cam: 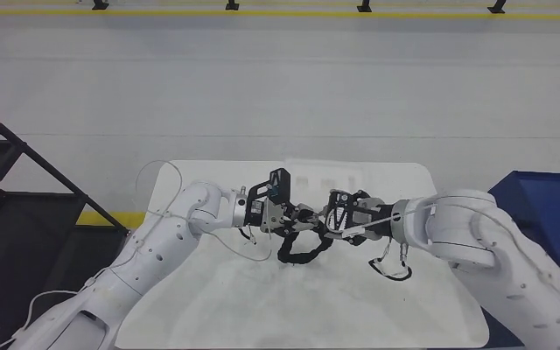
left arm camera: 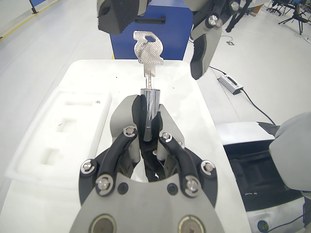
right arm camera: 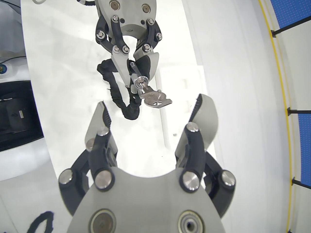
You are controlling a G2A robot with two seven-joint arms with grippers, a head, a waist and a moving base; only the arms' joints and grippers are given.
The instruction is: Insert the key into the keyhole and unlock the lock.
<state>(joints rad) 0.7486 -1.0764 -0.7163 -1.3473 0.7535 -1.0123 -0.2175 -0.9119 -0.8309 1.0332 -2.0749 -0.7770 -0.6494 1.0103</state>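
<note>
My left gripper (left arm camera: pixel 148 109) is closed tight on the lock (left arm camera: pixel 151 103), pinching its chrome barrel between both pads so that the keyhole (right arm camera: pixel 141 81) end sticks out past the fingertips. I hold it in the air over the middle of the bench (left arm camera: pixel 85 73). In the top view my left arm comes in from about 8 o'clock and the barrel points toward 3 o'clock. The lock's black cable (right arm camera: pixel 116 93) hangs off the back of the barrel and loops away toward 6 o'clock, below my two grippers.

The key (left arm camera: pixel 148 49) is in the keyhole. Its blade is partly inside the barrel and a short length of blade shows between the barrel's face and the key's head. The patterned metal head stands free beyond the barrel, pointing at my other arm.

My right gripper (right arm camera: pixel 151 101) is wide open and holds nothing. It comes in from about 3 o'clock, facing the left one head-on. Its two fingers (left arm camera: pixel 119 8) stand either side of the key's head, near it but apart from it, with clear space on both sides.

A white foam tray (left arm camera: pixel 36 132) with rectangular recesses lies on the bench toward 12 o'clock from the lock.
</note>
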